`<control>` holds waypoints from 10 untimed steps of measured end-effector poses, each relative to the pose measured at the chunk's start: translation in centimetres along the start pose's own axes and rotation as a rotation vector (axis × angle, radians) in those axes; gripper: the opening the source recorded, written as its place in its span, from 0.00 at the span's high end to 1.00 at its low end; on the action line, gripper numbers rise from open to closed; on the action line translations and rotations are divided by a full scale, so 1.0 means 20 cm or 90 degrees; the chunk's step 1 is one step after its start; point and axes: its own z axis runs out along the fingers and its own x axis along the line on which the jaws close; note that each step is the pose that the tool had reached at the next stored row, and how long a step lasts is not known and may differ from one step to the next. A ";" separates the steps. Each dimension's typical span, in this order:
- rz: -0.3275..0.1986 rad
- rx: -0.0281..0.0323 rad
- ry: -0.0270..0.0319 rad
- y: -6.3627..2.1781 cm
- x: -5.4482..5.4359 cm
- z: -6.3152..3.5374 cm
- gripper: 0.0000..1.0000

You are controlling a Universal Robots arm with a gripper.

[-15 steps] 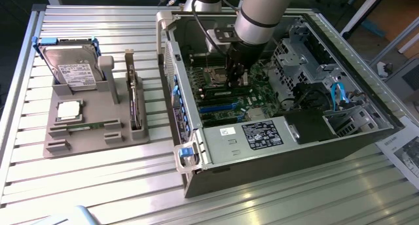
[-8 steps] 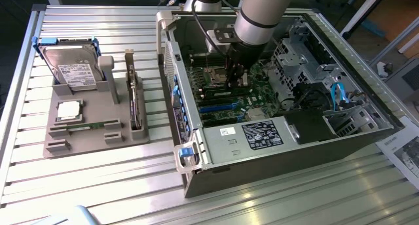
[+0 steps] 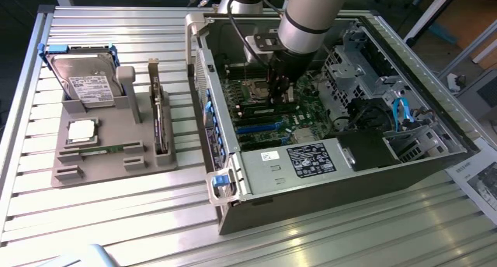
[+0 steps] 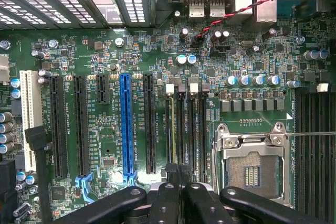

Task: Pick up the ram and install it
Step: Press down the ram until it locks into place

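Note:
A ram (image 4: 172,129) stands on edge in one of the memory slots of the motherboard (image 4: 115,56), seen as a thin green line. My gripper (image 4: 178,170) is shut, with its black fingertips just over the near end of that stick; whether they touch it I cannot tell. In the exterior view my gripper (image 3: 280,95) reaches down into the open computer case (image 3: 311,162) onto the board (image 3: 272,118). Another ram (image 3: 103,150) stands on edge in the grey fixture (image 3: 116,168) at the exterior view's left.
The open processor socket (image 4: 252,166) lies beside the memory slots, with a blue expansion slot (image 4: 125,124) on the other side. The fixture also holds a hard drive (image 3: 85,81), a silver processor chip (image 3: 82,131) and a dark card (image 3: 159,121) on edge. Drive cages (image 3: 365,75) crowd the case.

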 end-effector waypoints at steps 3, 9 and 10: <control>0.000 -0.0007 -0.0002 0.000 0.00 -0.001 0.90; 0.000 -0.0050 0.0001 -0.002 0.00 -0.025 0.90; 0.000 -0.0058 0.0002 -0.002 0.00 -0.030 0.90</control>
